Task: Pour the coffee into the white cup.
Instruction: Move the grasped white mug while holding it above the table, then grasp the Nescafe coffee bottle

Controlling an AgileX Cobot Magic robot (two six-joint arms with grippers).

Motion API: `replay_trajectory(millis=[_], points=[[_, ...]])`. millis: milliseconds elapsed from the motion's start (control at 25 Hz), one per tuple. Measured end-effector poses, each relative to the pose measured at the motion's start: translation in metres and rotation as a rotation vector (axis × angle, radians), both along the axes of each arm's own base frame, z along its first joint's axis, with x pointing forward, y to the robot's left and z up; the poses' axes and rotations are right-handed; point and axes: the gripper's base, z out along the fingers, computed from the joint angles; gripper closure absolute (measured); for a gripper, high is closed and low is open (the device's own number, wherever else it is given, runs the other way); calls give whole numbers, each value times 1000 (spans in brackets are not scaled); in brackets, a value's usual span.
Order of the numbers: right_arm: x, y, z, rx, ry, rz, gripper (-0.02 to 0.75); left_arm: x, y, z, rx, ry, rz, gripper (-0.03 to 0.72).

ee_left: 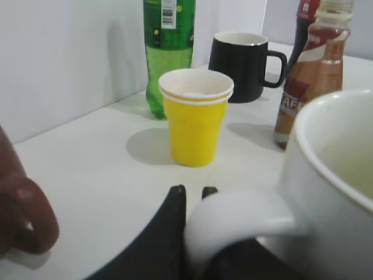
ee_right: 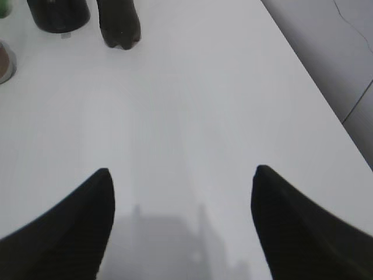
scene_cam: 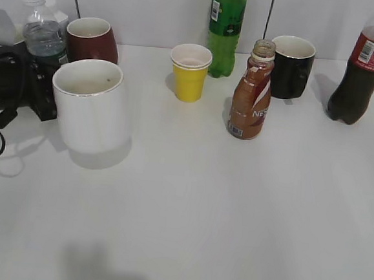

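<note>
The white cup [scene_cam: 89,109] stands upright at the left of the table, and its inside looks empty. In the left wrist view [ee_left: 335,175] it fills the right side. My left gripper [ee_left: 193,192] is shut on the cup's handle [ee_left: 233,219]; in the exterior view its black body [scene_cam: 23,82] sits just left of the cup. The brown coffee bottle [scene_cam: 250,99] stands upright with no cap, right of centre, and also shows in the left wrist view [ee_left: 312,76]. My right gripper [ee_right: 182,175] is open and empty above bare table, and is out of the exterior view.
A yellow paper cup [scene_cam: 190,72] stands between the white cup and the coffee bottle. Along the back stand a dark red mug [scene_cam: 91,40], a water bottle [scene_cam: 43,31], a green bottle [scene_cam: 225,29], a black mug [scene_cam: 291,67] and a cola bottle [scene_cam: 364,69]. The table's right edge [ee_right: 317,99] is near my right gripper.
</note>
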Motion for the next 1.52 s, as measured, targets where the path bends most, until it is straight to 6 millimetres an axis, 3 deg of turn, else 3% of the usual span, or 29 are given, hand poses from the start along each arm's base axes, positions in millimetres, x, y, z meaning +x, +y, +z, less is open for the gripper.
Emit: replay_trajectory(millis=[240,360,560,840,960,1120,1280,1520], points=[[0,0,0,-3,3,4,168,0,0,-1,6,2,0,642],[11,1,7,-39,15,25,168,0,0,0,0,-1,-3,642],[62,8,35,-85,-148,81,168,0,0,0,-2,-2,-5,643],[143,20,47,-99,-341,155,168,0,0,0,-2,-2,-6,643],[170,27,35,-137,-423,211,168,0,0,0,-2,-2,-6,643],[200,37,3,-156,-427,306,168,-1,0,0,-3,-3,-7,643],[225,49,-22,-54,-414,405,168,-1,0,0,-3,-3,-7,643],[250,70,-85,58,-232,615,145,-1,0,0,-3,-3,-8,643]])
